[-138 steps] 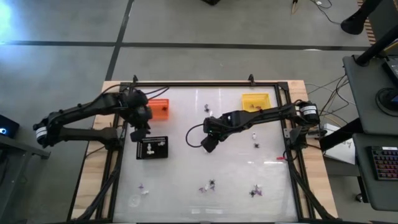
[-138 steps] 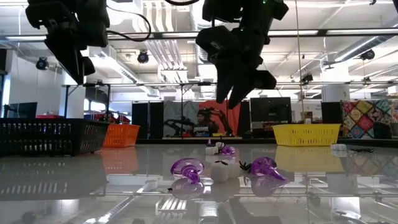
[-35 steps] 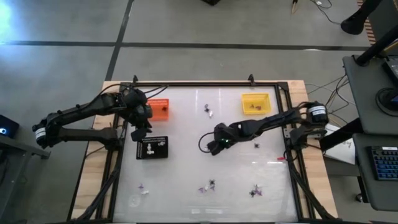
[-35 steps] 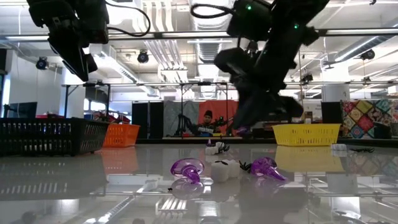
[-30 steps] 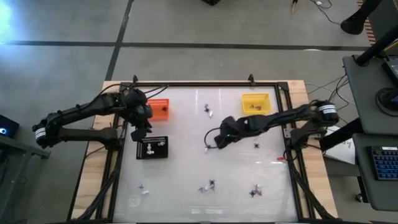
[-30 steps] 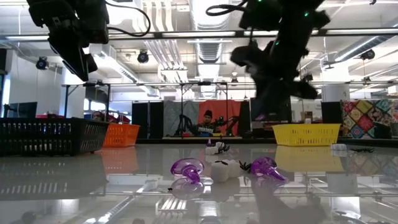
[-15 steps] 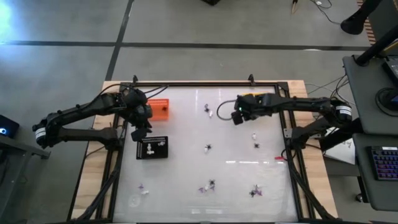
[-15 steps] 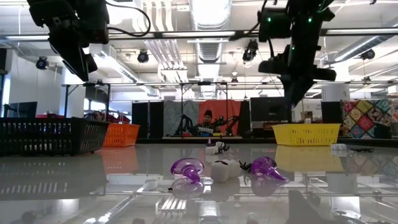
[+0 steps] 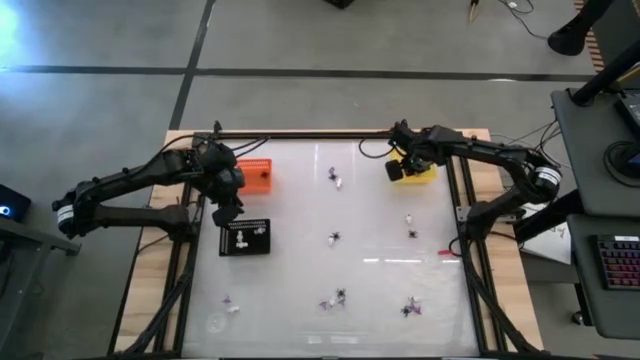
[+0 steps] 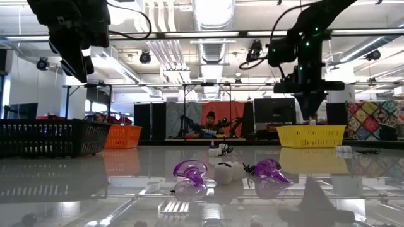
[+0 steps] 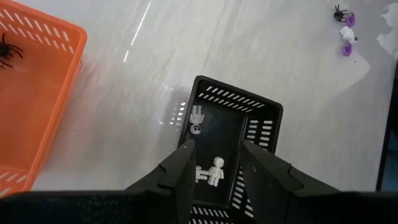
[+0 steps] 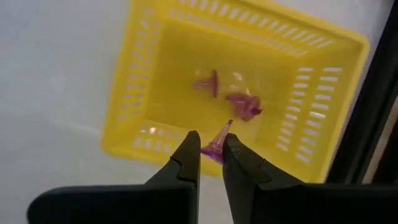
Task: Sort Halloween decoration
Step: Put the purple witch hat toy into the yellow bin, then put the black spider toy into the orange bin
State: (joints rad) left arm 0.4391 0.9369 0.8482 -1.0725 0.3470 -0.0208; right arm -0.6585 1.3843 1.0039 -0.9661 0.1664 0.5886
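My right gripper (image 12: 211,152) hangs over the yellow tray (image 12: 132,93) at the table's far right (image 9: 424,177), shut on a tiny purple cone-shaped trinket (image 12: 217,142). Two more purple trinkets (image 12: 239,104) lie on that tray's floor. My left gripper (image 11: 217,167) stays open above the black tray (image 11: 261,127), which holds small white figures (image 11: 216,170). The orange tray (image 11: 37,93) holds a black spider (image 11: 7,48). Loose decorations lie on the white table (image 9: 334,238), (image 9: 337,298), (image 9: 411,306). My right gripper pinches the purple trinket by its wide base (image 12: 211,150) between its two fingertips. The fingers point down from above. The trinket is lifted clear over the yellow tray, its pointed end (image 12: 229,124) sticking out past the fingertips.
The black frame rail (image 9: 310,133) runs round the table. More trinkets lie near the far middle (image 9: 335,177), the right side (image 9: 410,220) and the near left (image 9: 230,303). In the low view, purple and white trinkets (image 10: 222,171) sit in the foreground.
My right gripper has left the table's middle and travelled toward the far right corner, ending above the yellow tray with the purple trinket between its fingers. A black trinket stays on the table where the gripper was.
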